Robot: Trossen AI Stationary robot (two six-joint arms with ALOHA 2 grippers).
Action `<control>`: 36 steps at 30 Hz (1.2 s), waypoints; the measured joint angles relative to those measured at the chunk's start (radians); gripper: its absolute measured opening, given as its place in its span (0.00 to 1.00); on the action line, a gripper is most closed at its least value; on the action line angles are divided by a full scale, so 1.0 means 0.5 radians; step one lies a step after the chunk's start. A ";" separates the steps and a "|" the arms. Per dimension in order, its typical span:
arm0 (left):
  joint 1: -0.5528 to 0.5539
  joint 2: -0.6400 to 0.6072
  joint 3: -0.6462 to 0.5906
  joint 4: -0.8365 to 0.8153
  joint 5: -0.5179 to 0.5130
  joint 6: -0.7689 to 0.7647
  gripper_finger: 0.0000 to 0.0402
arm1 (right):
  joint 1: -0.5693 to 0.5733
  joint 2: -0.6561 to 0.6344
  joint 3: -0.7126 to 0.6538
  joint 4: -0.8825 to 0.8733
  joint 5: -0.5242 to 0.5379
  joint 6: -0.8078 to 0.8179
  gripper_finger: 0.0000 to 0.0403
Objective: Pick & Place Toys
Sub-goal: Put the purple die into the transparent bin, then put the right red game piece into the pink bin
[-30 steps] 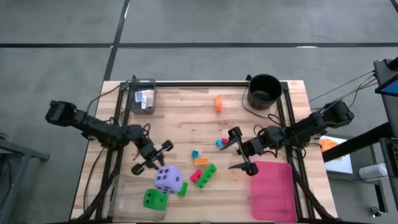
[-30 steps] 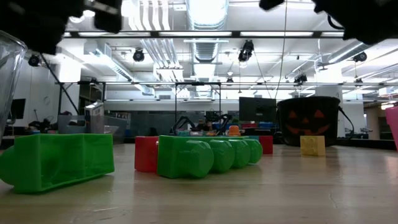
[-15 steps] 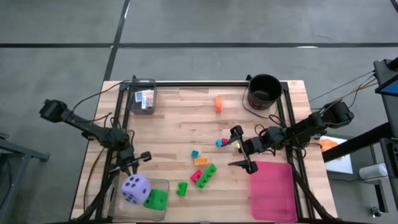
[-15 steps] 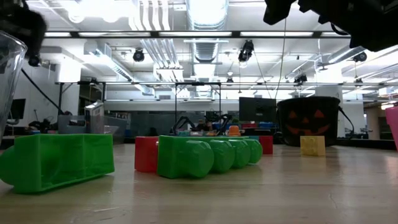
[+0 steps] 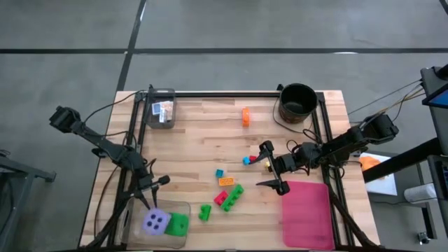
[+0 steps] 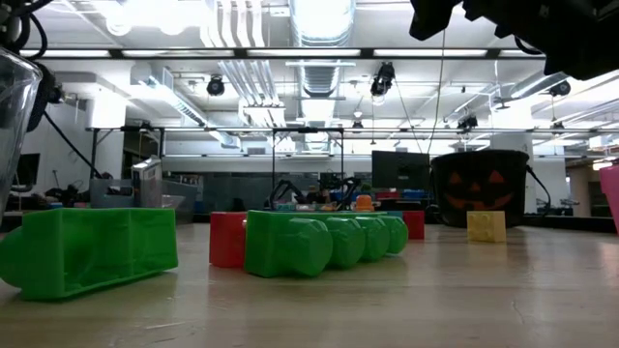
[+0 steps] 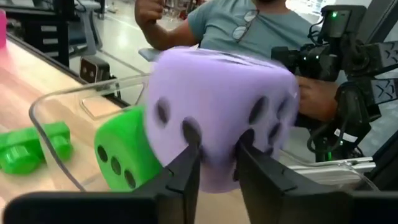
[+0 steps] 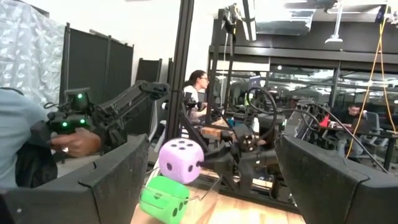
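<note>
A robotics lab in an open industrial hall. Across the low view's upper half run bare ceiling ducts (image 6: pixel 319 77) and strip lights, with monitors (image 6: pixel 398 171) and benches along the back centre. In the right wrist view, a person (image 8: pixel 198 93) sits at centre among black partitions (image 8: pixel 93 93) and metal frames.

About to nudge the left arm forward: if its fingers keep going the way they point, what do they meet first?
The purple die, right at the left gripper fingertips, over the clear bin; the green die sits beside it.
</note>
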 joint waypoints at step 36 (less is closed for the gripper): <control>0.370 0.156 0.308 0.152 -1.451 0.385 0.39 | -0.004 0.010 -0.156 -0.018 0.349 -0.086 0.85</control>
